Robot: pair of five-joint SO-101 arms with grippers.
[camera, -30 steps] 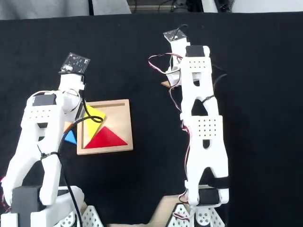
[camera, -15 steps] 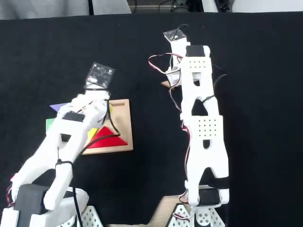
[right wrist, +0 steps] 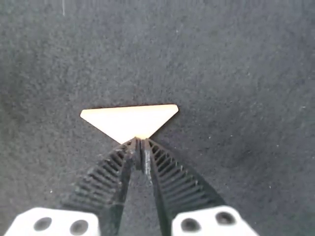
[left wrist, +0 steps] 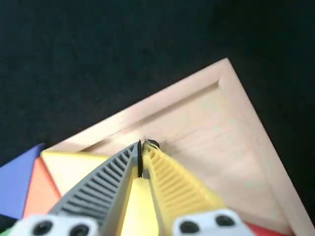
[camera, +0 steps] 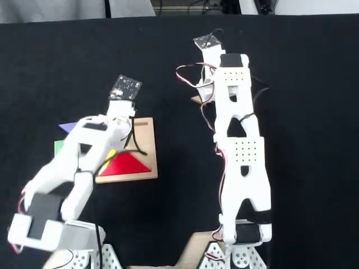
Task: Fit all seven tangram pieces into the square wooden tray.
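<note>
High view: wooden tray (camera: pixel 147 131) on the left, red triangle (camera: pixel 126 164) inside, pale triangle (camera: pixel 196 100) farther right. Left wrist: left fingers (left wrist: pixel 113 172) clenched over the tray, yellow triangle (left wrist: pixel 69 167) beside. Right wrist: right fingers (right wrist: pixel 106 174) clenched too, tips at the pale triangle's point, long edge crosswise.

I'm counting one wooden tray (camera: pixel 145 137), two arms (camera: pixel 73 162) (camera: pixel 238 140), and seven pieces: one red piece (camera: pixel 126 164), one yellow piece (left wrist: pixel 74 167), one orange piece (left wrist: pixel 42 194), one blue piece (left wrist: pixel 17 182), one green piece (camera: pixel 58 147), one purple piece (camera: pixel 67 127), one pale triangle (right wrist: pixel 129 119).
</note>
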